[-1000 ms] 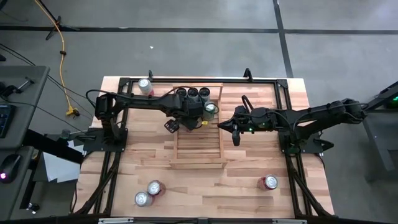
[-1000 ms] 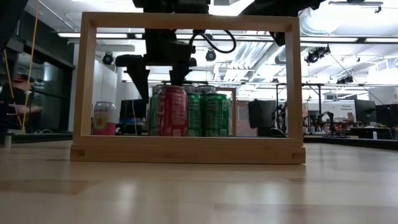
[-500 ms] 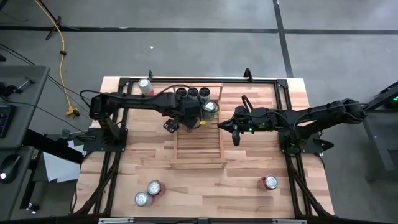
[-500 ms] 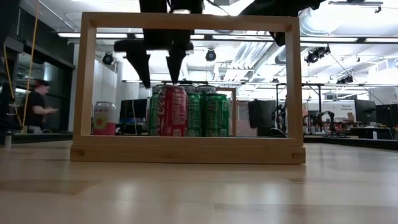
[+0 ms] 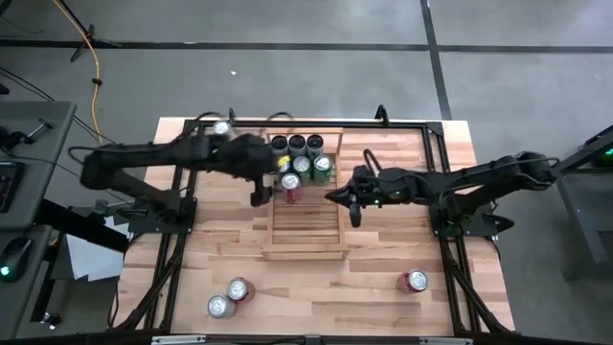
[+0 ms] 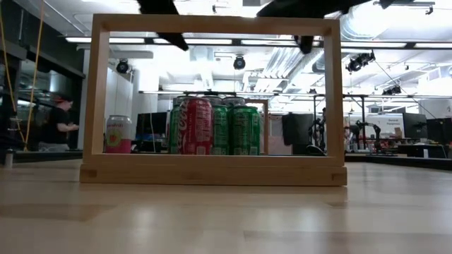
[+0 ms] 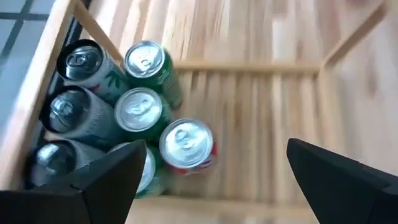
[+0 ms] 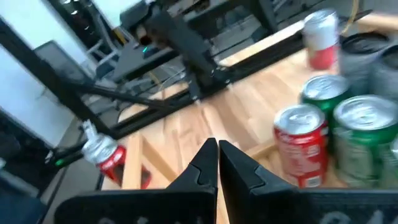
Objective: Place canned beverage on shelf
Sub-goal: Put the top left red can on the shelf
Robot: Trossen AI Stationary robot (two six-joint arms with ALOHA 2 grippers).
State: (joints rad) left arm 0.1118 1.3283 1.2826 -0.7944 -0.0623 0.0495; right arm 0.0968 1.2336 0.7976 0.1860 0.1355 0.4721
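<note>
Upright red can [image 5: 291, 186] on slatted shelf [image 5: 305, 240]

On your list, apart from the job itself:
- Wood-plank tabletop [image 5: 383, 240], edged by a black metal frame [image 5: 402, 122].
- Grey floor [image 5: 287, 57], with a yellow cable [image 5: 94, 67] trailing across it beyond the table's far left corner.
- White paper sheets [image 5: 91, 259] beside the table's left edge.
- Computer mouse [image 5: 8, 271], lit green, on the side desk.
- You also see a person [image 6: 60, 123] standing in the room behind, under ceiling strip lights [image 6: 212, 40].
</note>
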